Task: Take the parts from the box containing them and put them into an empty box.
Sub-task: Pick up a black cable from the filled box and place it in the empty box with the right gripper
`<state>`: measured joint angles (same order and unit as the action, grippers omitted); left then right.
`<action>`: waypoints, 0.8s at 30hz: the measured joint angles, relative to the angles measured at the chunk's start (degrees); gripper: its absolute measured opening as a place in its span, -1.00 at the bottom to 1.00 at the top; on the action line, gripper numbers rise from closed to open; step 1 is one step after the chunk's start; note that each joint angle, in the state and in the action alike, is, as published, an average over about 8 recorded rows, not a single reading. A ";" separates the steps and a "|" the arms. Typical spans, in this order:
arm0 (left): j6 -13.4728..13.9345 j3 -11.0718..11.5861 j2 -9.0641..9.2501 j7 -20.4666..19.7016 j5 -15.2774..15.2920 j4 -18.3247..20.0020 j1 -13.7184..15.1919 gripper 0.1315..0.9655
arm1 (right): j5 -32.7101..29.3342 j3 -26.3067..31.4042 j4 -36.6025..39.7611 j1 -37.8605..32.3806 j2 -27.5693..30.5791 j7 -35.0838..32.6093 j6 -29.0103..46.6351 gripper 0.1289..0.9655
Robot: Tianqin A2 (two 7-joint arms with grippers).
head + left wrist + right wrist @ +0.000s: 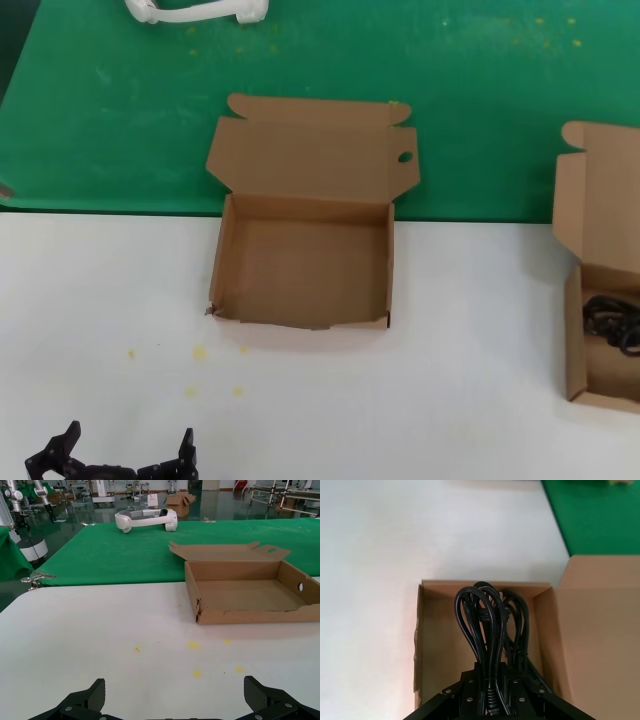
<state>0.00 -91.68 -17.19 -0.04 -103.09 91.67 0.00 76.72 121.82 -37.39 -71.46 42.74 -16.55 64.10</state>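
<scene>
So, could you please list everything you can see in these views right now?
empty box: one, brown cardboard, lid open, mid-table at the green cloth's edge.
box containing them: one, brown cardboard, at the table's right edge.
cables: several bundles, black, inside that right-hand box.
headset: one, white, on the green cloth behind.
table: white, yellow specks near the front.
left gripper: black, open, low over the table's near left.
right gripper: black, over the cables.
</scene>
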 joint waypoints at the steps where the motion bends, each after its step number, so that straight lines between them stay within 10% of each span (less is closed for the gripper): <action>1: 0.00 0.00 0.00 0.00 0.00 0.00 0.00 1.00 | 0.03 -0.40 -2.25 0.80 0.84 1.45 0.31 -0.79; 12: 0.00 0.00 0.00 0.00 0.00 0.00 0.00 1.00 | 4.11 -7.64 -22.82 8.25 4.40 16.45 -1.13 -0.79; 24: 0.00 0.00 0.00 0.00 0.00 0.00 0.00 1.00 | 6.69 -9.40 -32.17 11.37 -6.95 23.09 -9.09 -0.79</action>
<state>0.00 -91.68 -17.19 -0.04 -103.09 91.67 0.00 83.40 112.42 -69.55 -60.09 35.79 6.54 55.01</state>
